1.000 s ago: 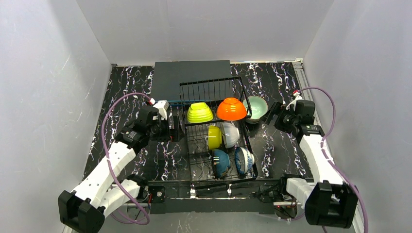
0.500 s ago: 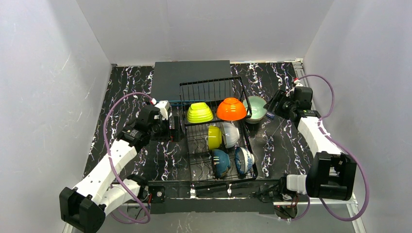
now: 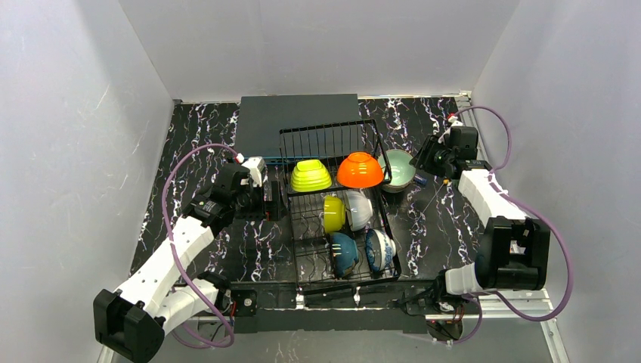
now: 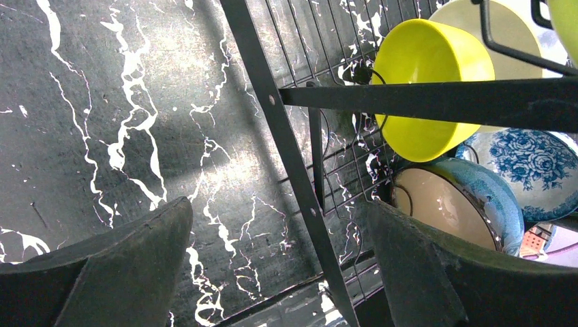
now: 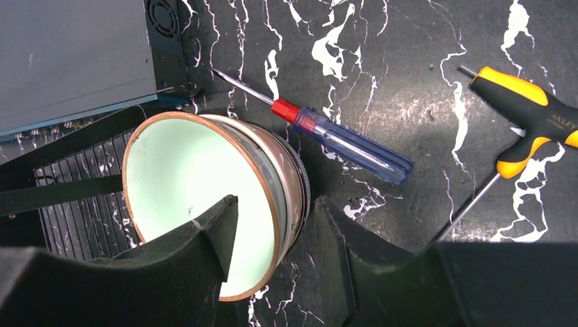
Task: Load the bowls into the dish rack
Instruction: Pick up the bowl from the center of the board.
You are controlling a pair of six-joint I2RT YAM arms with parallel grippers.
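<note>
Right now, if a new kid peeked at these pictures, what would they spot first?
Probably the bright orange bowl and the lime green bowl, upside down side by side on the raised back tier of the black dish rack in the middle of the table. Next, the right claw straddling the rim of the mint bowl just beside the rack's right side, one finger inside and one outside.

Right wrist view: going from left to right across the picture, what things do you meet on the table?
grey box → mint bowl → red-and-blue screwdriver → yellow-handled tool
</note>
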